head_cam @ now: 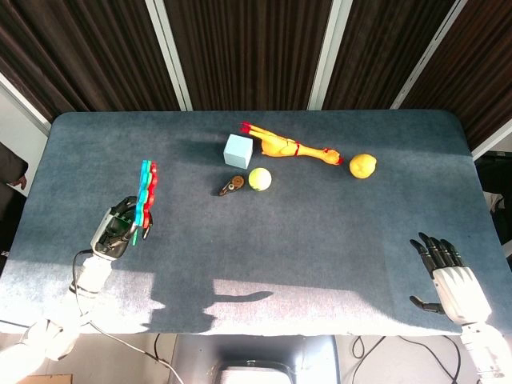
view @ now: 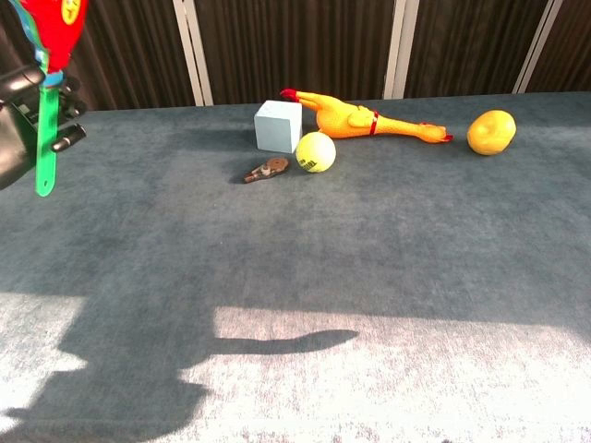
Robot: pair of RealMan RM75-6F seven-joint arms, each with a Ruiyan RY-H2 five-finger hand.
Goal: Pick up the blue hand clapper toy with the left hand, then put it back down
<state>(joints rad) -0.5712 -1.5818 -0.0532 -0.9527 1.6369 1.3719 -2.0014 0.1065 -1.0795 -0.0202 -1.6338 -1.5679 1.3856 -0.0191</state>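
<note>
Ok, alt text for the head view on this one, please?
The left hand holds the blue hand clapper toy above the table. The right hand rests open at the near right. Farther back lie a pale blue cube, rubber chicken, tennis ball and lemon.

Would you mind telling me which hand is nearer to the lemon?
Right. The right hand sits toward the table's near right corner from the lemon; the left hand, holding the clapper toy, is far across.
</note>
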